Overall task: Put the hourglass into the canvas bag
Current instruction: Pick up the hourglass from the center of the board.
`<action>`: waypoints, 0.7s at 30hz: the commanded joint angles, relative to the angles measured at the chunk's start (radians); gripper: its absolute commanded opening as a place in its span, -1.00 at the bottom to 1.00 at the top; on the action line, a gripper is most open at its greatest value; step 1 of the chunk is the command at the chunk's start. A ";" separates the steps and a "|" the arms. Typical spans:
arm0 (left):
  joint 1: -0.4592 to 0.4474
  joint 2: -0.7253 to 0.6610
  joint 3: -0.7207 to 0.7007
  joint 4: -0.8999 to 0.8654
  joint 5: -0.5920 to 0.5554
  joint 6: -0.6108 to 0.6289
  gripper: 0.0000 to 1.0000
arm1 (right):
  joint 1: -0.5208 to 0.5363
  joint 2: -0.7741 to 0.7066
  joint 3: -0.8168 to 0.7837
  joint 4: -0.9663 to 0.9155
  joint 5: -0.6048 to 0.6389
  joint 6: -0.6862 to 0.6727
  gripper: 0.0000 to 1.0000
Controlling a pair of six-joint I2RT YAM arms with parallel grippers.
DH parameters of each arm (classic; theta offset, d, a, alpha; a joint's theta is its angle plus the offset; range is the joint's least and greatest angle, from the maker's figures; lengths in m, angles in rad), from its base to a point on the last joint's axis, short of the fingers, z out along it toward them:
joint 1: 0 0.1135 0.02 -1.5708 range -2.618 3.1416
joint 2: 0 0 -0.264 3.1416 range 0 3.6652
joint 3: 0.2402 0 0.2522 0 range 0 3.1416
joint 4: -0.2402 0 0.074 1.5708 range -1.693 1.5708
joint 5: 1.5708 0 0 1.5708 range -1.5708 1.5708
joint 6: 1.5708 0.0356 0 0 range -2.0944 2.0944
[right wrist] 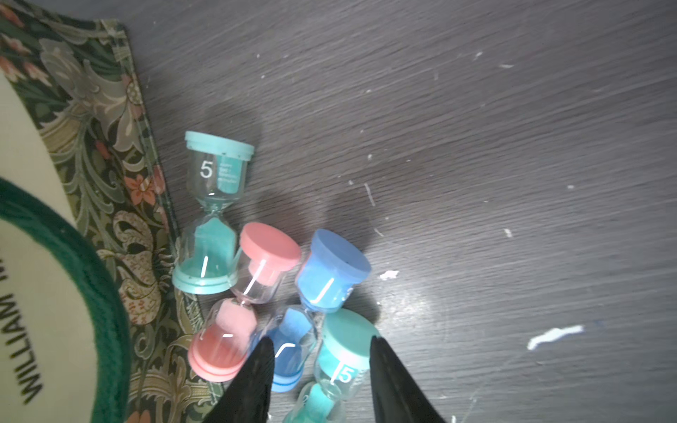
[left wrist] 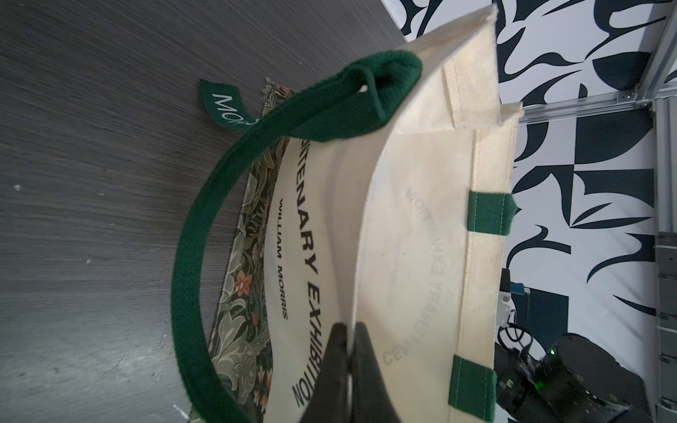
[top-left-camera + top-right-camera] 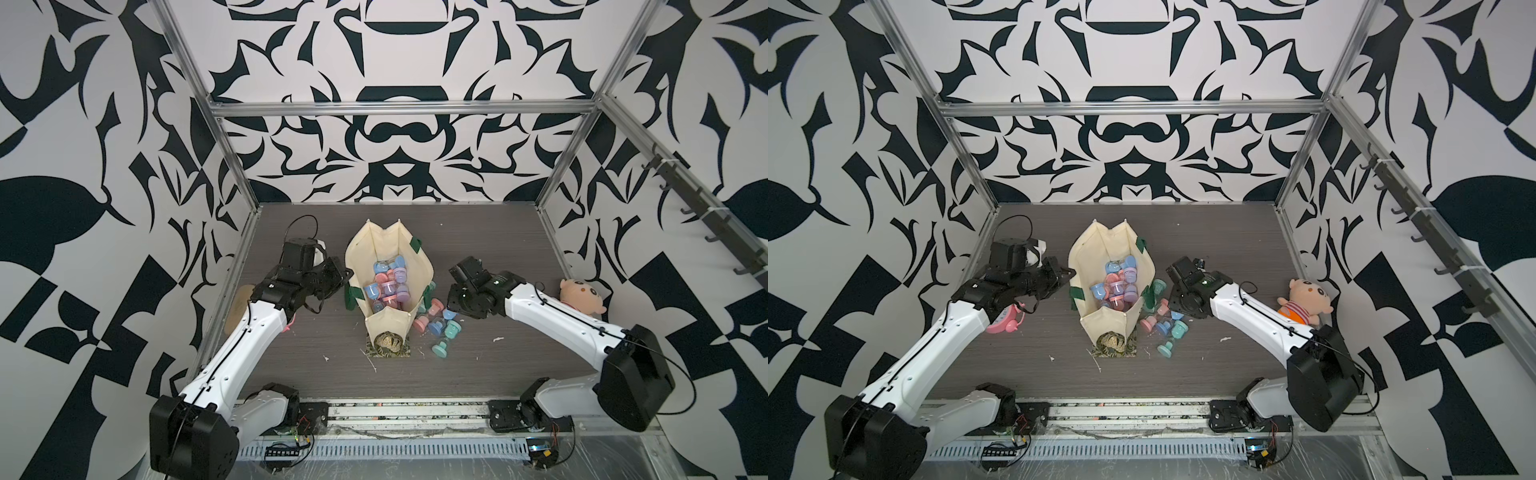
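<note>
Closest to the lens, black tips of the right gripper (image 1: 319,342), jaws apart, straddling a teal hourglass (image 1: 342,362) and the lower bulb of a blue hourglass (image 1: 293,351) on the bench (image 1: 476,146). Nothing visibly clamped yet. Touching those two, a pink hourglass (image 1: 241,304) and a second teal hourglass (image 1: 212,216), all lying just beside the floral panel (image 1: 121,154) of the bag.

Left gripper (image 2: 350,327) pinched shut on the cloth rim of the canvas bag (image 2: 421,219), keeping the mouth spread toward the top views.

Well along, by the look of it: a heap of hourglasses (image 3: 386,284) already inside, several left outside on the right arm's side. Left to do for this one: close, lift, carry over the rim, let go; then likely the same for the others.

Cream canvas, coarse and creased, with folded sides and printed black lettering. Ribbed dark green strap handle (image 2: 190,256). Clear waisted bulbs, smooth and probably slippery, with coloured sand and flat round pastel caps. Dark grey wood grain underneath, flecked with white scraps.
</note>
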 commanded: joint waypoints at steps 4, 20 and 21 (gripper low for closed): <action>0.003 -0.020 -0.018 0.008 0.017 0.002 -0.92 | -0.003 0.017 0.018 0.048 -0.046 -0.027 -0.06; 0.003 -0.019 -0.018 0.013 0.026 -0.003 -0.95 | -0.019 0.104 0.094 0.090 -0.098 -0.063 0.03; 0.003 -0.020 -0.017 0.013 0.025 -0.003 -0.95 | -0.019 0.116 0.106 0.095 -0.104 -0.066 0.06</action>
